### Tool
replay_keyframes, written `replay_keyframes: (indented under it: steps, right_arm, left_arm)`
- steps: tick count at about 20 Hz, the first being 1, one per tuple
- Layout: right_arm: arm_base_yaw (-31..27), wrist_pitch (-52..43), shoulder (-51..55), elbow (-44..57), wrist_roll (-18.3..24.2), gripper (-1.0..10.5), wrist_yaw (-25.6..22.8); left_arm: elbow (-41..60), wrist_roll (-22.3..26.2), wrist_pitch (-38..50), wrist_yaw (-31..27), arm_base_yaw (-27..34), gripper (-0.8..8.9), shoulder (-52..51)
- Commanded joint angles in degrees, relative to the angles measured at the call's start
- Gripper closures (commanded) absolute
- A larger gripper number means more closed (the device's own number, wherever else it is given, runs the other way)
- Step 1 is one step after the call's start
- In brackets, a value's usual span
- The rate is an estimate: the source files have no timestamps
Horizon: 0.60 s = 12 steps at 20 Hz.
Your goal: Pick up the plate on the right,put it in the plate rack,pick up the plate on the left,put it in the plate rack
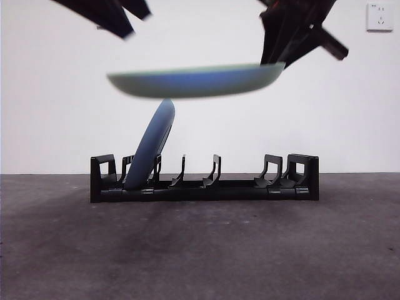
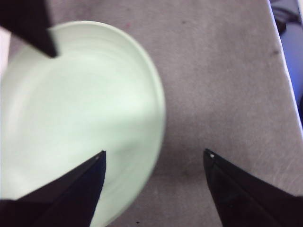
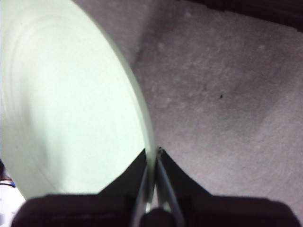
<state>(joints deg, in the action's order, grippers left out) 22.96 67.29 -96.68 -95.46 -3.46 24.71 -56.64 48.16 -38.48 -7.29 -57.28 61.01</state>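
A pale green plate (image 1: 197,81) hangs flat in the air above the black plate rack (image 1: 250,187). My right gripper (image 1: 275,62) is shut on its right rim; in the right wrist view the jaws (image 3: 154,151) pinch the plate's edge (image 3: 71,104). A second, bluish plate (image 1: 153,147) stands tilted in the rack's left slots. High on the left, my left gripper (image 1: 128,25) is open and holds nothing. In the left wrist view it (image 2: 156,153) hovers over the green plate (image 2: 80,109), apart from it.
The rack stands mid-table on a dark grey surface (image 1: 200,250), with several free prongs (image 1: 212,172) to the right of the bluish plate. A white wall with a socket (image 1: 380,17) lies behind.
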Motion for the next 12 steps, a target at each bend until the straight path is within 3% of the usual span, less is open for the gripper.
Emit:
replay_keyframes:
  steps: [1, 8, 12]
  right_arm:
    - [-0.9, 1.0, 1.6, 0.5, 0.1, 9.6, 1.4]
    - [-1.3, 2.8, 3.9, 0.5, 0.5, 9.6, 1.7]
    - [-1.3, 3.5, 4.1, 0.5, 0.5, 9.6, 3.1]
  left_arm:
    - [0.3, 3.1, 1.3, -2.5, -1.5, 4.63, 2.6]
    - [0.3, 3.1, 5.4, -6.3, -2.8, 4.79, 5.8]
    - [0.3, 3.0, 6.9, -6.3, -2.8, 7.02, 5.8]
